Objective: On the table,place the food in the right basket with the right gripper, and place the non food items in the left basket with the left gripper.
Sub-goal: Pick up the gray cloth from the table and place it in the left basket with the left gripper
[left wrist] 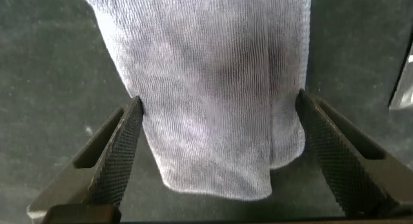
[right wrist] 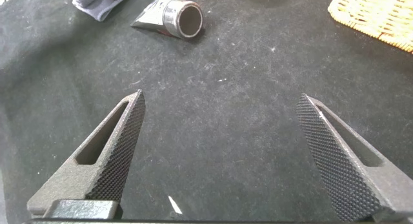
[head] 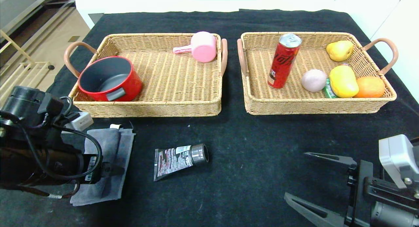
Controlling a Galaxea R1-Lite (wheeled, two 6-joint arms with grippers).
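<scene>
Left tool (left wrist: 216,153) straddles the grey towel (left wrist: 213,88) wide open, ungripped, visible by wrist view.

Bright, even light (soft shadows, sharp).

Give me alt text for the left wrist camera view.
The left gripper, fingers open, straddles a folded grey towel lying on the black tablecloth, one textured finger on each side of the cloth and neither clamping it.
</scene>
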